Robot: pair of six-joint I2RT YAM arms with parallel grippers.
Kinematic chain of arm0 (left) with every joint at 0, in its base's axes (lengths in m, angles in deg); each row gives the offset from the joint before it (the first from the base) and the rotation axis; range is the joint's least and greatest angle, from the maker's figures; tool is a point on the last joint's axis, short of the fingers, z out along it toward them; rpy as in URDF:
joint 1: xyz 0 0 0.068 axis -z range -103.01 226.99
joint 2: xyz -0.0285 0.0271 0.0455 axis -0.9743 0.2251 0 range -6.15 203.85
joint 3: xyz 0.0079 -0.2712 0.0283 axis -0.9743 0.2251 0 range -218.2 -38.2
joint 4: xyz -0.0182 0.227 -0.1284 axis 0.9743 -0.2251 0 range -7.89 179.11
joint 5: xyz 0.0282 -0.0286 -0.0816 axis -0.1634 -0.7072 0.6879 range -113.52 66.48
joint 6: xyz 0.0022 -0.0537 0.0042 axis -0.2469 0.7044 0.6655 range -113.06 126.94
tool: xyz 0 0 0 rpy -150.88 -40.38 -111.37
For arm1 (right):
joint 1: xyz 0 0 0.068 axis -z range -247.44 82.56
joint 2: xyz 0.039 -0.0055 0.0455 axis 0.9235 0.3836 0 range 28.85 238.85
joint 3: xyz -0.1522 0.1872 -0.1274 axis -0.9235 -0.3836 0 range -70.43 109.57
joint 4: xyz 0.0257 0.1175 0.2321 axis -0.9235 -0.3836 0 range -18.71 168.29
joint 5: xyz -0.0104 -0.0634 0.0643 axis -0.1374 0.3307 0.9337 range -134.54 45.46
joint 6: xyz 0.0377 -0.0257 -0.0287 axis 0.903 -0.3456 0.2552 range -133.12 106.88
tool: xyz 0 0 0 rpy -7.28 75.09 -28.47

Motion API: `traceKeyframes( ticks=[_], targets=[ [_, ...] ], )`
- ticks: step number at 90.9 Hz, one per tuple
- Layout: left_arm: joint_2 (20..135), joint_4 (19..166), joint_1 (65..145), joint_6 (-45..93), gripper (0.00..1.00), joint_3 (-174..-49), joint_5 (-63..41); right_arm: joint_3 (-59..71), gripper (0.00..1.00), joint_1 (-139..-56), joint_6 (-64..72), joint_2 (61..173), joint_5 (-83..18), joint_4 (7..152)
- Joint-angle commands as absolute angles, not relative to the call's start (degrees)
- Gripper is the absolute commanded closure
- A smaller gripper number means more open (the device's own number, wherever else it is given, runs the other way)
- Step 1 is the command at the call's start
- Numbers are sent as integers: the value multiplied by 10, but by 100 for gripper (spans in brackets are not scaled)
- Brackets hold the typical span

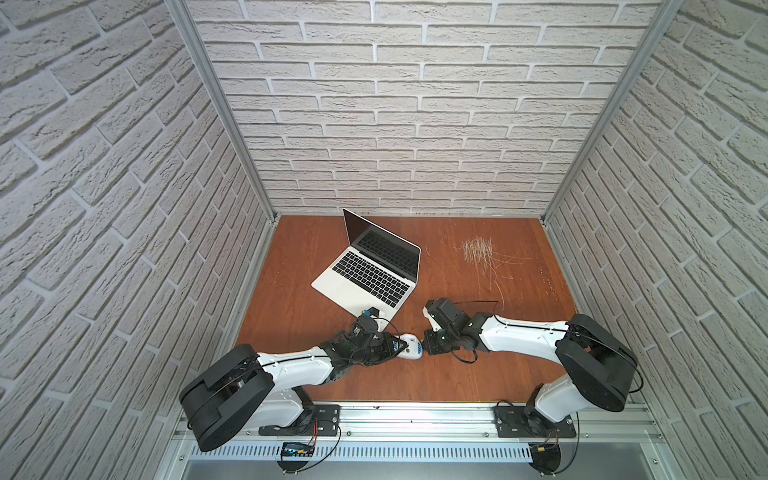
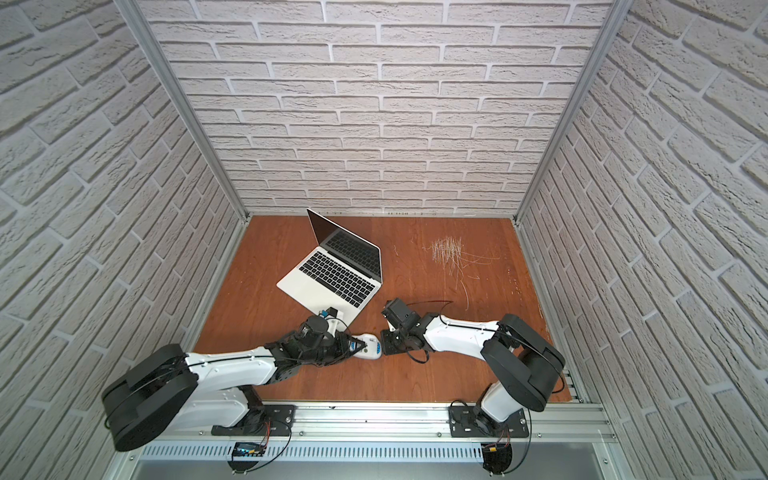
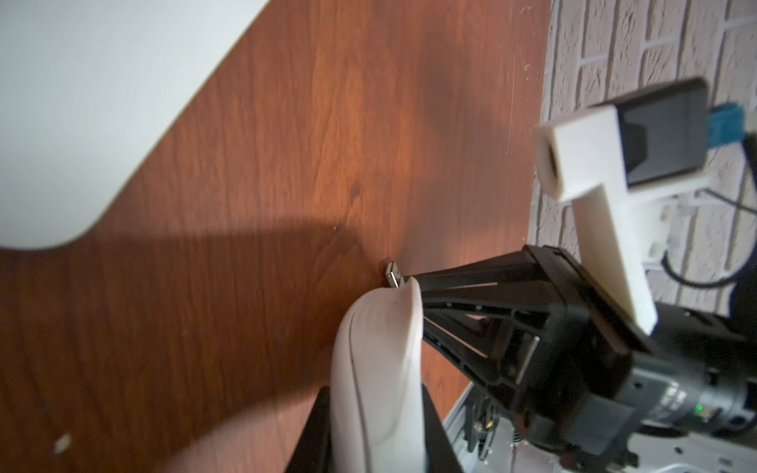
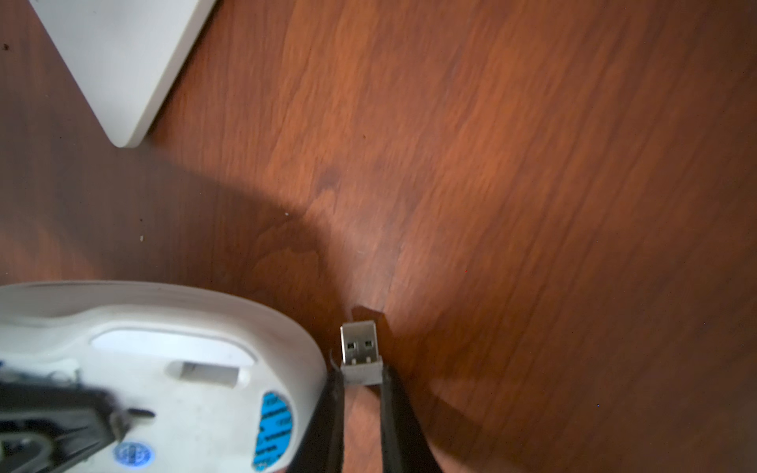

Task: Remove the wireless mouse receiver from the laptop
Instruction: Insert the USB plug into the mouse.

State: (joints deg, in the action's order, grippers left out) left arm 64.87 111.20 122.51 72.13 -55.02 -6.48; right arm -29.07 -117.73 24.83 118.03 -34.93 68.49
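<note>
my right gripper (image 4: 361, 379) pinches the receiver (image 4: 359, 348), apart from the near corner of the laptop (image 4: 123, 61); my left gripper (image 1: 400, 347) clamps the mouse (image 1: 412, 351) just beside; bare desk (image 4: 532, 204) to its right edge.

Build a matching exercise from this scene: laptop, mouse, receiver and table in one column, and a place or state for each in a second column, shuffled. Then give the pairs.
Things
1. laptop
2. mouse
3. receiver
4. table

Places or states
A. pinched in the right gripper, metal plug bare
B. brown wood, scratched
C. open, standing on the table
D. underside showing, clamped in the left gripper

Pairs: 1-C, 2-D, 3-A, 4-B
</note>
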Motion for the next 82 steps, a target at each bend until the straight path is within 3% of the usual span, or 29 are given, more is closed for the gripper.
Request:
traceKeyframes(
  ticks=[1, 22, 58, 82],
  targets=[
    [621, 1086, 1227, 694, 89, -554, -75, -283, 97, -1183, 246, 1182, -353, 680],
    [552, 982, 1216, 623, 92, -573, -84, -274, 97, -1164, 213, 1120, -335, 636],
    [457, 796, 1204, 413, 91, -675, -131, -225, 97, -1139, 142, 959, -147, 457],
    [460, 761, 1205, 345, 93, -707, -132, -190, 97, -1132, 173, 981, -56, 453]
  ],
)
